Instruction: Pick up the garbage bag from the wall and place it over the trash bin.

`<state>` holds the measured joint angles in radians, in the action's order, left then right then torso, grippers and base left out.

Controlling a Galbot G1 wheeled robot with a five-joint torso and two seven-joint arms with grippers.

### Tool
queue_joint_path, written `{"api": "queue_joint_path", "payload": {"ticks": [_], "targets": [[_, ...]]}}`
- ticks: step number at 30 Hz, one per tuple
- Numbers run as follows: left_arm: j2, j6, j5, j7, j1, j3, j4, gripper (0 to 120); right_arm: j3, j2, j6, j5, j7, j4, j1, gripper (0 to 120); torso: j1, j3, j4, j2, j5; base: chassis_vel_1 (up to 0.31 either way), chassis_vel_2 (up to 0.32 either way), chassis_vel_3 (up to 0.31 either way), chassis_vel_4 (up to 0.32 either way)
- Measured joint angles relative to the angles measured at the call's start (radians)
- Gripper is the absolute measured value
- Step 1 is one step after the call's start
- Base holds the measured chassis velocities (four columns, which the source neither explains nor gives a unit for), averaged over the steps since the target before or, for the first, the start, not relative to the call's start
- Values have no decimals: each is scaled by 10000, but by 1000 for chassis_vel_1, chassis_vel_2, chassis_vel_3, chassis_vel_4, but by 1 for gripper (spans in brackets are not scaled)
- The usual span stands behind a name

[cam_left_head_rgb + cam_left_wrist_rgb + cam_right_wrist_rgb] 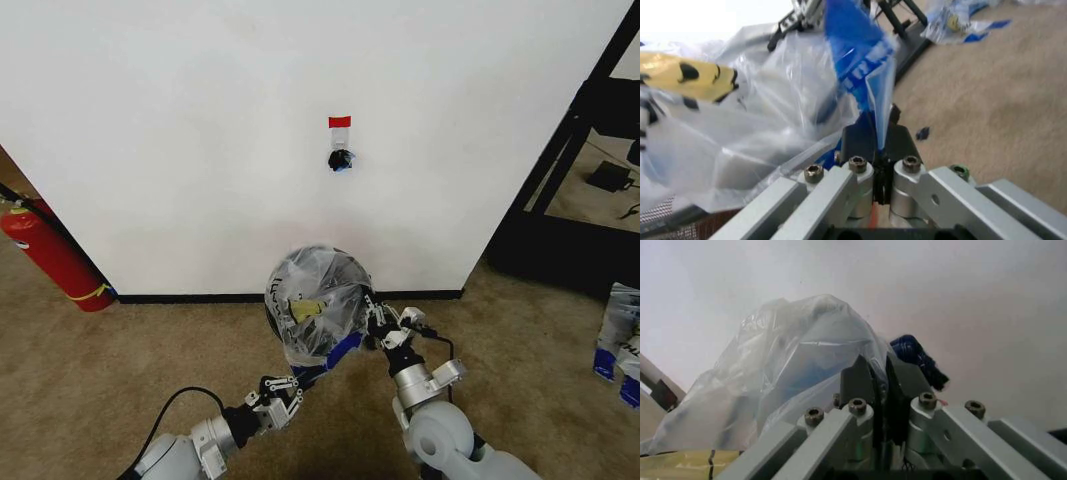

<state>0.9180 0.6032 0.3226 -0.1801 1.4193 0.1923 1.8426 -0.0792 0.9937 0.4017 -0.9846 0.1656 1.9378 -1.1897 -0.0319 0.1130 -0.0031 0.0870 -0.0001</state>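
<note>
The garbage bag, translucent white with a yellow smiley patch and blue handles, is draped over the trash bin in front of the wall. Only a dark edge of the trash bin shows through the plastic. My left gripper is shut on a blue handle strip at the bag's near lower edge. The left wrist view shows that gripper pinching the blue strip of the bag. My right gripper is shut on the bag's right edge. In the right wrist view, that gripper clamps the bag's thin plastic.
A crumpled black-and-blue bundle hangs under a red tape strip on the wall. A red fire extinguisher stands at the left, a black rack at the right, and white-and-blue packages lie on the carpet at the far right.
</note>
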Motion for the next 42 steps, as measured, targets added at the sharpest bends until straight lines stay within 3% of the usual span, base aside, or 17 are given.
{"api": "queue_joint_path", "payload": {"ticks": [6,17,26,33,42], "targets": [[102,170,862,444,-267,99,-484,0,5,49,-126,-262,434,395,-106,1,0,0,0,0,0,0,0,0,0],[148,-476,1506,1411,-724,109,-1180,0,86,-24,-281,-729,698,974,-373,1,0,0,0,0,0,0,0,0,0],[46,-589,1502,1492,-662,224,-1216,0,115,-205,-243,-664,322,946,-542,1,0,0,0,0,1,0,0,0,0],[28,-592,1222,1548,-674,297,-1705,0,148,-279,-304,-724,305,1009,-559,1,0,0,-1,0,0,0,0,0,0],[-114,-386,539,1222,-218,224,-996,30,264,-171,-80,-619,37,758,-465,1,0,0,-1,0,2,0,0,0,0]]}}
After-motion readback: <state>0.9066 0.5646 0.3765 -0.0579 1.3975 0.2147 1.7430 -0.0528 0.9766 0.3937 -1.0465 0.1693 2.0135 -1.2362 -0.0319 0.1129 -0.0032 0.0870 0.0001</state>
